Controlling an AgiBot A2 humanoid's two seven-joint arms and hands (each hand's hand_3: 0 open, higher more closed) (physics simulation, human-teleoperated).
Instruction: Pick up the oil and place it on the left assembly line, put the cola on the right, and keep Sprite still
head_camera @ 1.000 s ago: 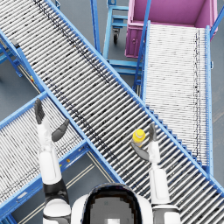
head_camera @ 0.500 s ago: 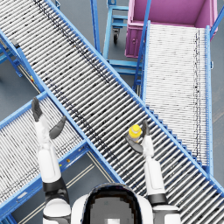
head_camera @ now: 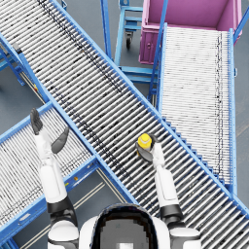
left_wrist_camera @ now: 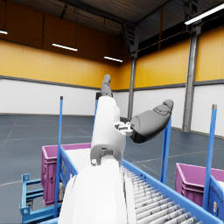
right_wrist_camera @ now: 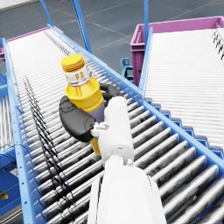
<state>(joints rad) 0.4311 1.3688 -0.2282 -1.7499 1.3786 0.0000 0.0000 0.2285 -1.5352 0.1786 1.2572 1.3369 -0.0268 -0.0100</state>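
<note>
Far left: left line (head_camera: pixel 19 168), grey rollers in a blue frame, running off the lower left corner. Left hand (head_camera: pixel 44 132) is raised over its far edge, thumb splayed well away from the fingers (left_wrist_camera: pixel 106 85), nothing in it. Arm comes up straight from the shoulder.

Centre: middle line (head_camera: pixel 92 92), a long roller bed crossing on the diagonal from upper left to lower right, blue rails both sides. Thin dark lines run along some of the rollers.

Right of centre: oil (right_wrist_camera: pixel 83 92), a yellow bottle with a yellow cap and a label band under the neck, standing upright over the middle line near its right rail. Right hand (right_wrist_camera: pixel 78 120) is wrapped round the bottle's lower body, fingers on both sides, cap and shoulder clear above them. Cannot tell whether the base touches the rollers.

Far right: right line (head_camera: pixel 194 92), a straight roller bed running away from the robot. A pink bin (head_camera: pixel 194 12) sits at its far end.
</note>
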